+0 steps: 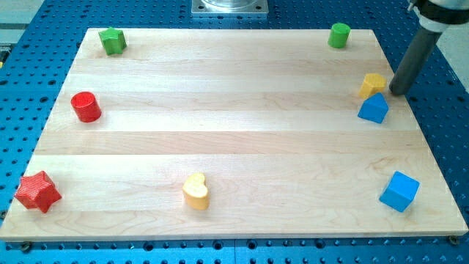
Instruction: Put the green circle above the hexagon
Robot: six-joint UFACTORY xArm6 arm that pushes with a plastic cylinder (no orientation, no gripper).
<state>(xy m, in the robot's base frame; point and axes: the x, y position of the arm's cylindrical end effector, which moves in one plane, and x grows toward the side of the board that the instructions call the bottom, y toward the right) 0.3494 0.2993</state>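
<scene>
The green circle (338, 34), a short cylinder, stands near the view's top right of the wooden board (242, 132). The yellow hexagon (371, 84) sits at the right edge, below the green circle and touching the blue triangle block (374, 108) beneath it. My tip (398, 91) is just right of the yellow hexagon, very close to it, with the dark rod rising toward the view's top right. The tip is well below the green circle.
A green star-like block (112, 40) is at the top left. A red cylinder (86, 107) is at the left, a red star (37, 191) at the bottom left. A yellow heart (196, 191) lies at the bottom middle. A blue cube (399, 191) is at the bottom right.
</scene>
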